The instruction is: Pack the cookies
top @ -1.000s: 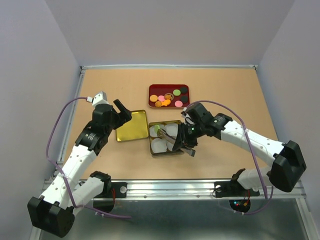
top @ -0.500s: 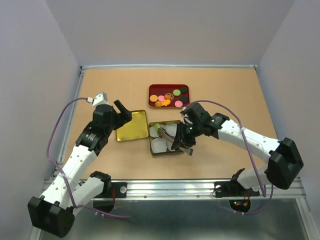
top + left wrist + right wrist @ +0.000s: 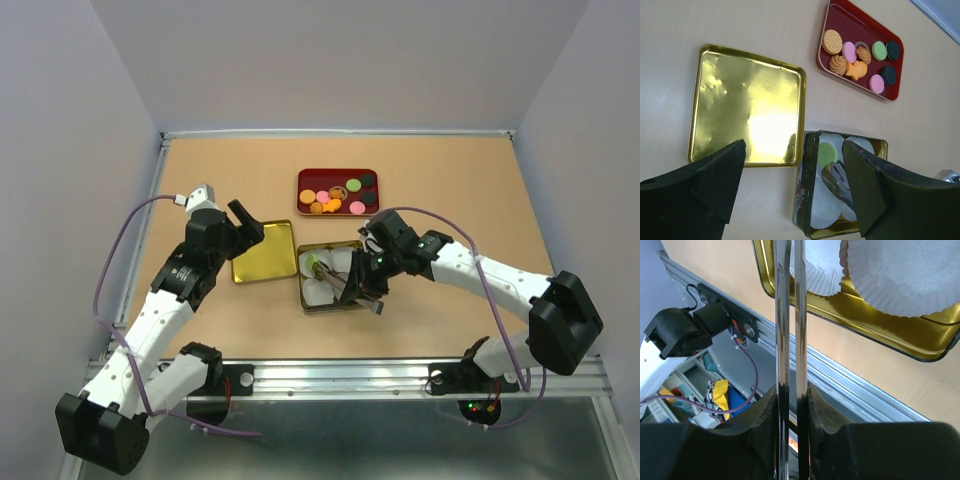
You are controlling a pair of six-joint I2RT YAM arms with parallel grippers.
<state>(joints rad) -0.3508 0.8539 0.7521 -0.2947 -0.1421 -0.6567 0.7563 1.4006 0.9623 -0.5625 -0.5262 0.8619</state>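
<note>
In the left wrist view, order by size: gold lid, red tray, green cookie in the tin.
Largest first: gold lid, red tray, green cookie. The lid is nearer, so lid over tray is unsure.

bright, even light from above; glare blooms on the gold lid (image 3: pixel 747 107), shadows soft, wrist views fuzzy up close.

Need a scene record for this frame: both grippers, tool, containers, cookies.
left gripper: open, empty, at the edge of the square gold tin lid
right gripper: shut on metal tongs
tongs: tips inside the open gold tin
tin contents: white paper cups; one round green cookie at the tongs' tips
red rectangular tray: remaining cookies, orange, pink, green, dark
</note>
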